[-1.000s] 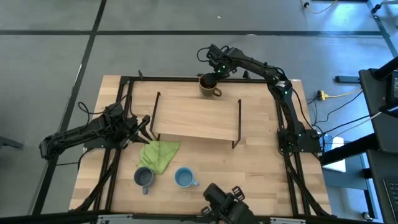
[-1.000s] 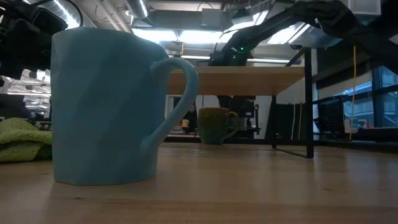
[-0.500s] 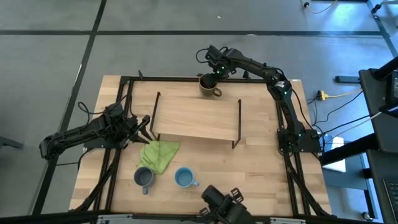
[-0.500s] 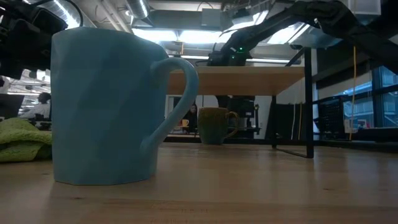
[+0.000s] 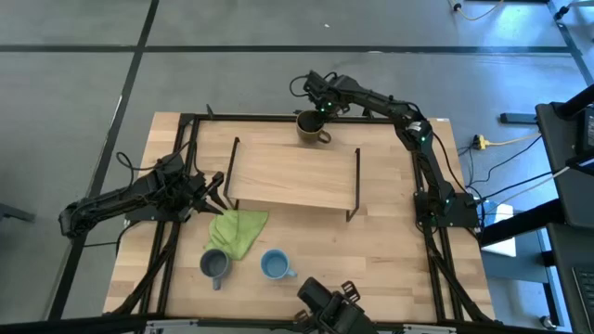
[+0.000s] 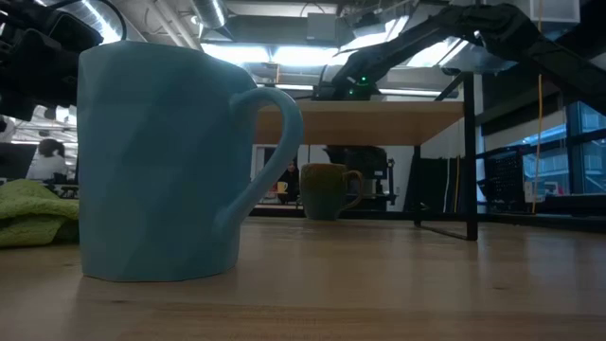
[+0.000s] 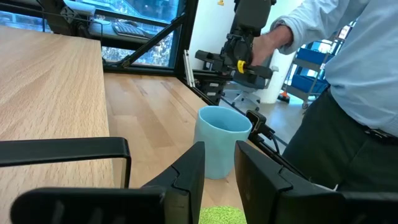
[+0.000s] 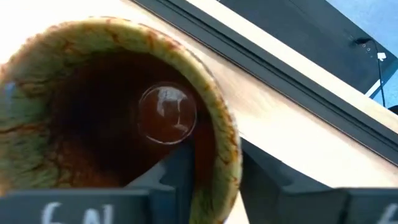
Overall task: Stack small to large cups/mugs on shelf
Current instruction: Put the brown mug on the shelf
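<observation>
The olive-brown mug (image 5: 313,127) stands upright on the table behind the shelf (image 5: 292,173), near the far edge. My right gripper (image 5: 315,112) reaches down onto its far rim and is closing on it. The bright light-blue mug (image 5: 274,265) and the grey-blue mug (image 5: 214,265) stand on their bases near the front edge. The light-blue one fills the low view (image 6: 156,161). My left gripper (image 5: 218,186) waits level at the shelf's left end, with a narrow gap between its fingers (image 7: 221,180) and nothing in it. My right gripper straddles the olive-brown mug's wall at the rim (image 8: 219,152), one finger inside the dark hollow (image 8: 177,177) and one outside (image 8: 267,183). The fingers come from above, slanting down over the far side. The mug stands upright with its base on the table (image 6: 325,216).
A lime-green cloth (image 5: 238,230) lies between the shelf and the two small mugs. The shelf's black rod legs (image 5: 356,181) stand at both ends. A person (image 7: 348,74) stands beyond the table's near edge.
</observation>
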Available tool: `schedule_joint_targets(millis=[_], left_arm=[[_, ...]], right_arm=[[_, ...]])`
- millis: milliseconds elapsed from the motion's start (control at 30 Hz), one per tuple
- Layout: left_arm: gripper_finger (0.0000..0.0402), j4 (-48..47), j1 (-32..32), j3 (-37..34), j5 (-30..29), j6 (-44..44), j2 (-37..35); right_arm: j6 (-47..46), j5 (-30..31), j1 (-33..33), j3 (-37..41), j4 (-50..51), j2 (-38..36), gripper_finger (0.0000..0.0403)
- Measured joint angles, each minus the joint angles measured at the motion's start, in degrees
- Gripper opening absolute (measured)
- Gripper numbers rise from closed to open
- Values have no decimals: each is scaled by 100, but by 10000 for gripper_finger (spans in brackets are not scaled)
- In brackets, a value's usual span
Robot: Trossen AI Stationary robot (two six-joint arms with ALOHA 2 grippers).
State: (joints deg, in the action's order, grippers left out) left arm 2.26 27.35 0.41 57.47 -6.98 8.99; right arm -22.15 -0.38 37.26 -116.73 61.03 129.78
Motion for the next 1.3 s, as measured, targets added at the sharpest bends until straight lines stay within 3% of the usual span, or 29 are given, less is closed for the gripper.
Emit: schedule_joint_targets(millis=[267, 500, 933, 1300], left_arm=[[82, -2, 0, 2, 0, 0, 0], [82, -1, 0, 1, 0, 0, -1], [82, 0, 0, 0, 0, 0, 0], [82, 0, 0, 0, 0, 0, 0]], right_arm=[[122, -4, -3, 0, 17, 0, 45], [137, -38, -3, 0, 3, 0, 60], [167, -163, 13, -33, 8, 0, 53], [336, -123, 56, -1270, 653, -7, 48]])
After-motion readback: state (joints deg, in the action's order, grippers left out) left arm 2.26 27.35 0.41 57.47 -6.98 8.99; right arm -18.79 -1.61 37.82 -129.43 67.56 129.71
